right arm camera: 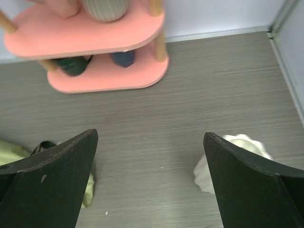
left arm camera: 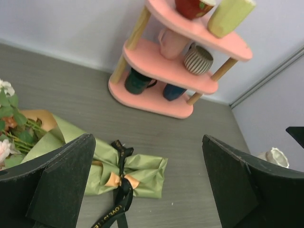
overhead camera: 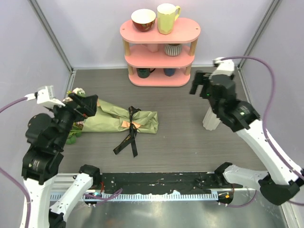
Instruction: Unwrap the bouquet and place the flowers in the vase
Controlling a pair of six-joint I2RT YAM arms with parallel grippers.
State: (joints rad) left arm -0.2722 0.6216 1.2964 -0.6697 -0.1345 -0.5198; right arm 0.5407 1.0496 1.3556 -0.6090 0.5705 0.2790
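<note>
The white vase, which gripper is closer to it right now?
Right. The right gripper hangs just above the vase; the left gripper is far off on the other side, over the bouquet at its flower end.

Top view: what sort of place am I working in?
Probably a lab test booth, not a home: plain walls with metal corner posts, a grey table, a staged pink shelf of cups.

Matt, creased paper round the bouquet point(overhead camera: 114, 121), grey wood-grain table point(overhead camera: 190, 142)
</note>
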